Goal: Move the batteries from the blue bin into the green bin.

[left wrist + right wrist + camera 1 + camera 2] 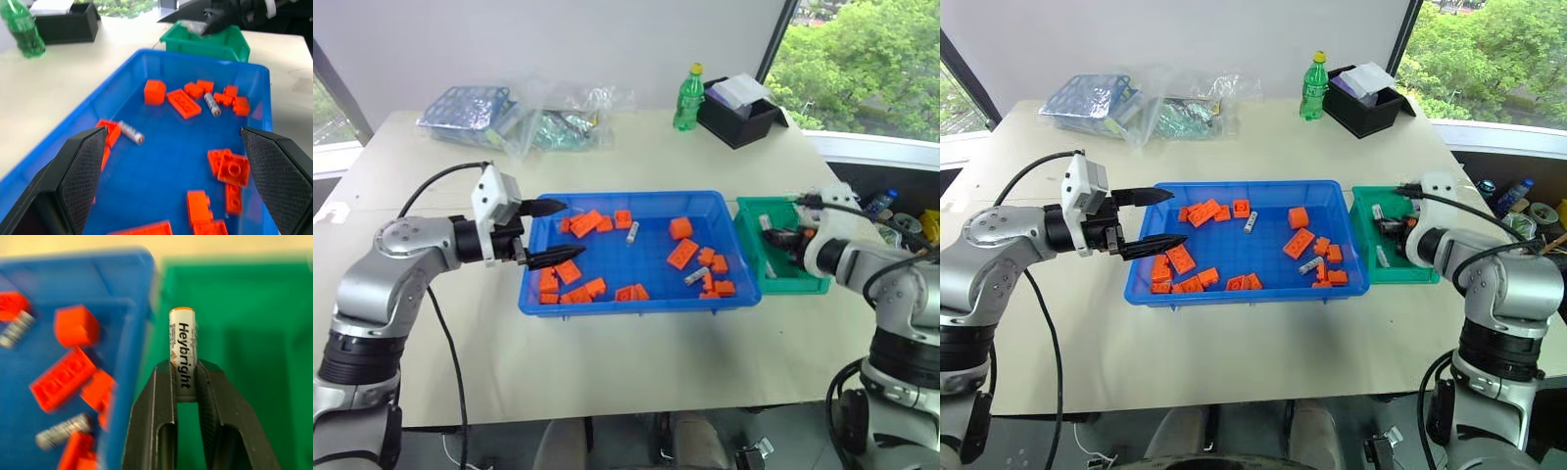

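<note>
While my right end effector point(185, 382) pinched a Heybright battery point(182, 345) over the green bin point(254, 333), left end effector point(553, 233) spread above the blue bin point(636, 294), two batteries point(632, 232) among orange bricks point(682, 253)

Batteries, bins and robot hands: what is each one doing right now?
Left hand: open, empty, at the blue bin's edge.
Right hand: shut on a battery, over the green bin.
Blue bin: holds orange bricks and two loose batteries.
Green bin: already has batteries lying inside.
Green bottle: upright, yellow cap on.
Black box: open on top.
</note>
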Robot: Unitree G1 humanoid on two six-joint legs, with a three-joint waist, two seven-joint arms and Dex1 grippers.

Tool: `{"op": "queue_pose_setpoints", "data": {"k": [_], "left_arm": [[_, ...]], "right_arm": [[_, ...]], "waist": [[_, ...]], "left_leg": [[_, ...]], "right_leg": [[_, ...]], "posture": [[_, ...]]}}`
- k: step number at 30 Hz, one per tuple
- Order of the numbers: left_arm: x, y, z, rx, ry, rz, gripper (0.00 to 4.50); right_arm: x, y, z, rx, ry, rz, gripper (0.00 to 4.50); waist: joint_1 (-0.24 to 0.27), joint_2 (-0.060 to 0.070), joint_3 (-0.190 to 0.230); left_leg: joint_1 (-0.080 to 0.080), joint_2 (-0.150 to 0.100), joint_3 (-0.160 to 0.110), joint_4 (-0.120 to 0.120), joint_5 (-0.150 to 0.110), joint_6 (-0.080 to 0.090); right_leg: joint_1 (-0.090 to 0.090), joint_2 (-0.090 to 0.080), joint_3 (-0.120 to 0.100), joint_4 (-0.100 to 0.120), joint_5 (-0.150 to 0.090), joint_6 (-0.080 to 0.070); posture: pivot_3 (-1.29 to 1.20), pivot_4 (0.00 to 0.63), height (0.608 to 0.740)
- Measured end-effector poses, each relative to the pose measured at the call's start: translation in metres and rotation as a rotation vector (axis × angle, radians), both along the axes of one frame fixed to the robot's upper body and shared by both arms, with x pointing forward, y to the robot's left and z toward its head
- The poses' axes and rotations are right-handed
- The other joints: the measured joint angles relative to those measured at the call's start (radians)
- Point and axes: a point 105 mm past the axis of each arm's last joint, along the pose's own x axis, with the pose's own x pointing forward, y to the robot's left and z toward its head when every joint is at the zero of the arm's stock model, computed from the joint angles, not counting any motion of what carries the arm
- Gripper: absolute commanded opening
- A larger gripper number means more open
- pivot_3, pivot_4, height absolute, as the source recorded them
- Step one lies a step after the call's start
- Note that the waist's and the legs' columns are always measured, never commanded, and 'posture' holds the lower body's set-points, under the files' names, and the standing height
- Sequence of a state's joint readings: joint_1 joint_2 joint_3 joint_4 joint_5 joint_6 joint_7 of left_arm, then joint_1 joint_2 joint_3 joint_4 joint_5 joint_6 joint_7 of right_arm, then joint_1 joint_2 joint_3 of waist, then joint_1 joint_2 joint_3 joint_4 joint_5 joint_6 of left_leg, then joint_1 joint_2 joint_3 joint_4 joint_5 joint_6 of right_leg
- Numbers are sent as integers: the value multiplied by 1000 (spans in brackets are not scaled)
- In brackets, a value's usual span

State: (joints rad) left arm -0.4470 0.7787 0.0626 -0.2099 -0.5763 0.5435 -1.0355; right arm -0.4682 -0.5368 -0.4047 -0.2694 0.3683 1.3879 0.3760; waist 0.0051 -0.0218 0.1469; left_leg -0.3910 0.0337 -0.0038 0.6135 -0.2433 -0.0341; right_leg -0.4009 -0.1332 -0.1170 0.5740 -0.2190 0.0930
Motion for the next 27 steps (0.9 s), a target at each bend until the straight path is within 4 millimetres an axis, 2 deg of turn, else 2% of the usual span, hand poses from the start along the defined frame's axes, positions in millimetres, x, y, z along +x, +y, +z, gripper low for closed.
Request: {"op": "queue_pose_setpoints", "data": {"k": [2, 4, 6, 9, 12, 14, 17, 20, 24, 27], "left_arm": [[1, 0, -1, -2, 3, -1, 4500], [1, 1, -1, -3, 5, 1, 4500], [1, 1, 0, -3, 2, 0, 4500], [1, 2, 1, 2, -1, 4, 4500], [1, 3, 2, 4, -5, 7, 4500], [1, 3, 2, 5, -7, 14, 4500], [0, 6, 1, 8, -9, 31, 4500], [-1, 9, 4, 4, -20, 54, 4500], [-4, 14, 3, 9, -20, 79, 4500], [-6, 14, 3, 10, -24, 86, 4500]], "right_arm": [[0, -5, -5, -5, 12, -27, 2086], [3, -9, -6, -6, 4, -48, 3180], [9, -10, -2, -13, -20, -66, 4075], [25, 6, 18, -17, -108, -25, 4075], [40, 46, 40, 14, -190, 98, 4075], [44, 74, 43, 34, -205, 177, 4075], [45, 111, 30, 49, -171, 271, 4075], [46, 141, 6, 81, -97, 314, 4075], [50, 153, -24, 103, 4, 261, 4075], [53, 159, -38, 143, 55, 219, 4075]], "waist": [[1, 1, 0], [4, 0, 0], [5, 1, 1], [0, 2, 1], [-4, 2, 1], [-4, 2, 1], [3, 1, 1], [7, 2, 2], [6, 2, 1], [5, 2, 2]], "left_leg": [[0, 0, 0, 0, 0, 0], [0, 0, 0, 0, 0, 0], [0, 0, 0, 1, 0, 0], [0, 0, 0, 0, 0, 0], [0, 0, -1, -1, 0, 0], [0, 0, -1, -1, 0, 0], [-1, -1, -2, 0, 0, 1], [-1, -1, -2, 1, 0, 1], [-1, -1, -2, 2, 0, 1], [-1, -1, -2, 1, 0, 1]], "right_leg": [[0, 0, 0, 0, 0, 0], [0, 0, 0, -1, 0, 0], [-2, 0, 0, -2, 0, 0], [-2, 0, 0, -4, 0, 0], [-2, 1, 0, -4, 0, 0], [-2, 1, 0, -2, 1, 0], [-2, 1, 0, -1, 3, -4], [-2, 1, 0, -1, 2, -4], [-3, 1, 0, -1, 2, -3], [-3, 1, 0, 1, 3, -4]], "posture": [[0, 150, 723], [0, 150, 723], [0, 150, 723], [0, 150, 723], [0, 150, 723], [0, 150, 723], [0, 150, 723], [0, 150, 723], [0, 150, 723], [0, 150, 723]]}}
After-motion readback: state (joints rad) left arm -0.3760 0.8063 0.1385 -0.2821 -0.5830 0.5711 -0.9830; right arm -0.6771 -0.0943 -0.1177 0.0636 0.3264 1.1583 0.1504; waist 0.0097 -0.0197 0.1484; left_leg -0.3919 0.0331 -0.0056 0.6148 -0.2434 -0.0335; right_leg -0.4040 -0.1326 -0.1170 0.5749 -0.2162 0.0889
